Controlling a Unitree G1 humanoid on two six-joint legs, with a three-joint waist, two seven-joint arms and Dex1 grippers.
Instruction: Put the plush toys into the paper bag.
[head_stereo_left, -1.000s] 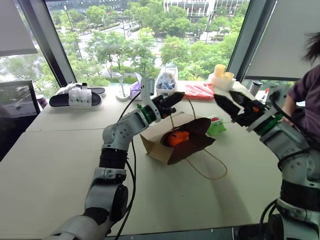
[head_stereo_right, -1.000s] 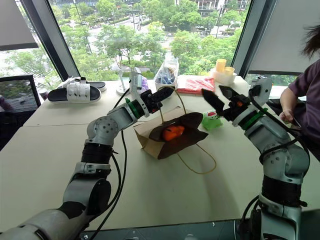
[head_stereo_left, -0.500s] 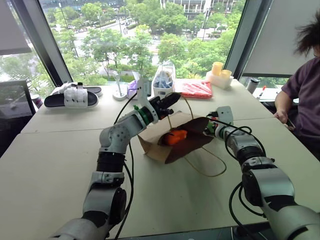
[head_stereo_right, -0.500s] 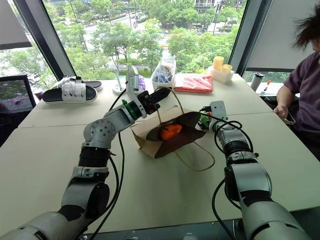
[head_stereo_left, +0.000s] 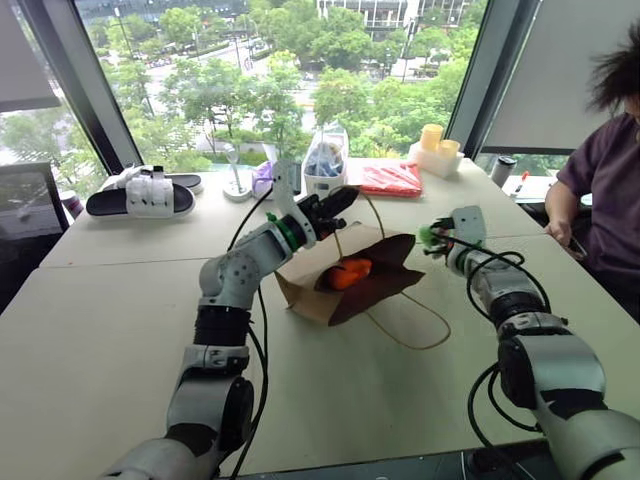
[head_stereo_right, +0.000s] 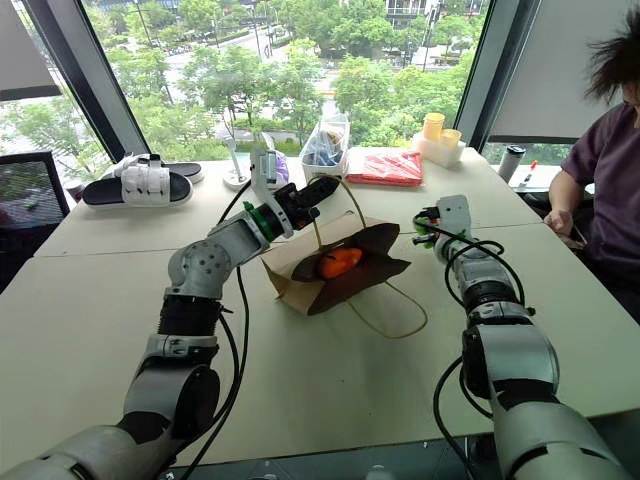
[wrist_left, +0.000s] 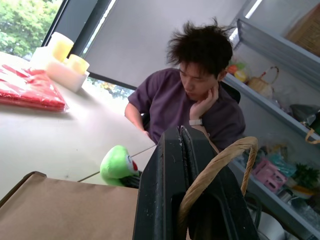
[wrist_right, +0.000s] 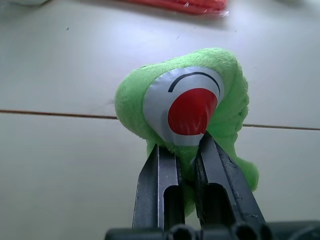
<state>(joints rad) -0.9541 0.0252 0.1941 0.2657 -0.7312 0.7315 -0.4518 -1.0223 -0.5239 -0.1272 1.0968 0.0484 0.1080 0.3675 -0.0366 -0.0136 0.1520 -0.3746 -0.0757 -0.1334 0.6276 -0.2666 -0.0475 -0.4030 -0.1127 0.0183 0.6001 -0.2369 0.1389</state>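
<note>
Pinching green plush toy (wrist_right: 195, 107), right tool (wrist_right: 183, 150) hides toy's underside.

Orange plush toy (head_stereo_left: 348, 273): lower half hidden inside paper bag (head_stereo_left: 330, 292) mouth. Green plush toy (wrist_right: 200, 100): lower body covered by right gripper's (wrist_right: 186, 150) fingers (wrist_right: 159, 175). Person (head_stereo_left: 605, 190) cut off beyond the tabletop's (head_stereo_left: 120, 330) right edge. Contents of clear plastic bag (head_stereo_left: 327, 165) too small to tell.

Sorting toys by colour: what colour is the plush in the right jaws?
Bright green, with a white-and-red face; the plush toy shows best in the right wrist view.
</note>
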